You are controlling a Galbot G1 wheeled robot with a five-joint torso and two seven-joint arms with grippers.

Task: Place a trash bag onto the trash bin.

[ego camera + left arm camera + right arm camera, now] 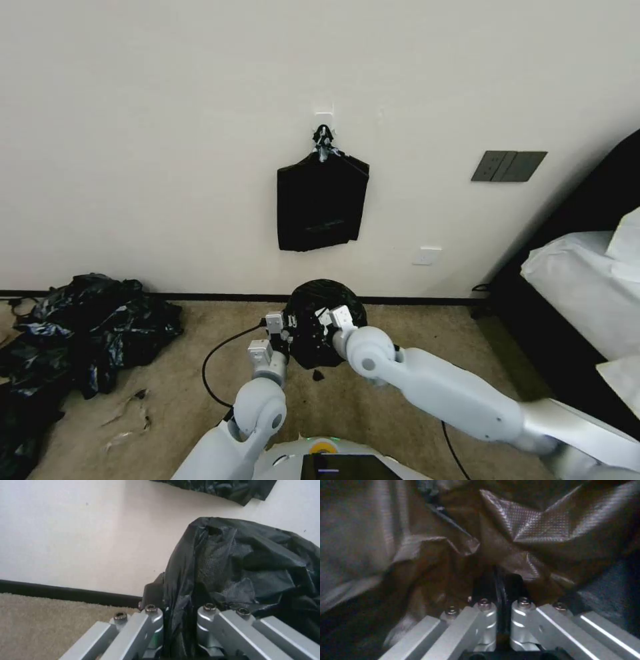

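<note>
Wrinkled glossy black plastic trash bag (325,321) held up above carpet by the wall. Pinched at near edge by left gripper (179,620), right gripper (500,590) clamped inside folds.

trash bag (325,313) between both pincers

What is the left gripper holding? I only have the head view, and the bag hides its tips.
Observer: In the left wrist view, the left gripper is shut on a fold of the bag.
Operator: And the right?
Observer: In the right wrist view, the right gripper is shut on a thin edge of the bag, with creased plastic all round it.
Operator: Any slack on the left?
Observer: It looks taut. The fold runs straight up from the fingers to the bag's top.
</note>
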